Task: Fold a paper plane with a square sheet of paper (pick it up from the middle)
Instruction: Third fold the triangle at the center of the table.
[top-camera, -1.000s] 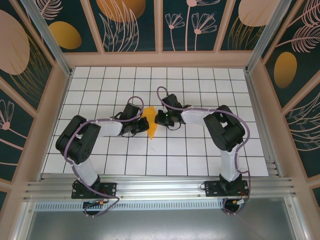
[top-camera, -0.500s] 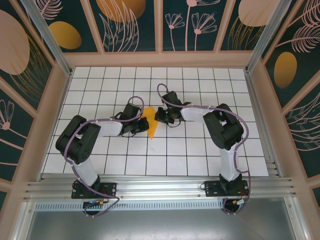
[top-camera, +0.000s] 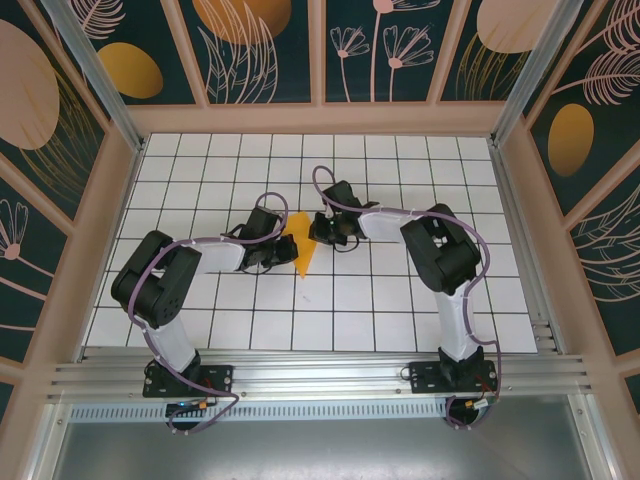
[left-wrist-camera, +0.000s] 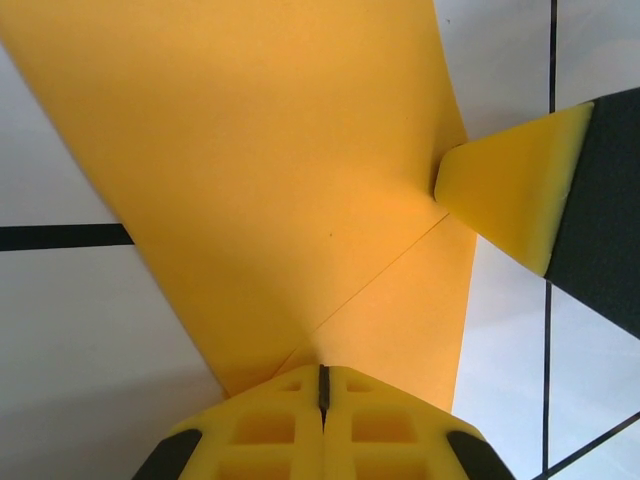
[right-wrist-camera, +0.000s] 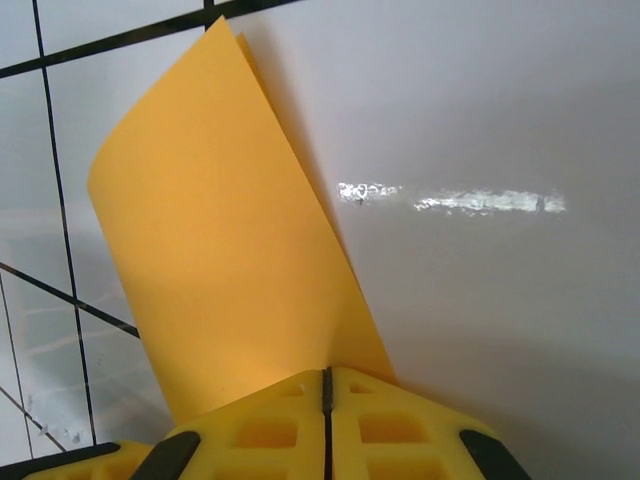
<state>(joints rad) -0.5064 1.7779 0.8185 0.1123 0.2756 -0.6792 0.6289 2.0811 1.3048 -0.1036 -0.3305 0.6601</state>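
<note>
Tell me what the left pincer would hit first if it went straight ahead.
The orange paper it pinches: the left pincer would push into the sheet. A yellow pad of the right pincer lies right of that line, probably missed.

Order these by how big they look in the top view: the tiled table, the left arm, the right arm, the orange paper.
1. Tiled table, by far the largest.
2. Left arm and right arm: they look much alike, so not ranked against each other.
3. Orange paper, smallest.
</note>
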